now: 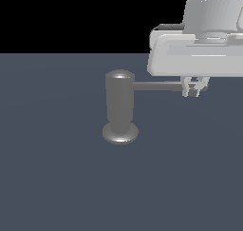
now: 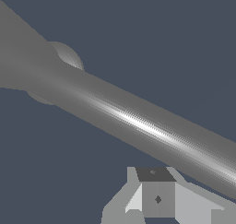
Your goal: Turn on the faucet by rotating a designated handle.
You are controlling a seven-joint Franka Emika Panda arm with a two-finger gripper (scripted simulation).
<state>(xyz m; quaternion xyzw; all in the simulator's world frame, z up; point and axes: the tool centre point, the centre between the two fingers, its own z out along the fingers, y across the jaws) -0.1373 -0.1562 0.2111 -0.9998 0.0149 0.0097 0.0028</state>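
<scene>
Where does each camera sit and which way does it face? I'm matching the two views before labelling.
Exterior view: off the arm, looking from the side and somewhat downward at the faucet standing on the floor; the arm's pale wrist body and the tool at the handle's far end show.
Wrist view: on the wrist, close above the handle, looking down past it to the floor; only one finger shows.
Shared: the handle, the faucet's upper body, the floor.
</scene>
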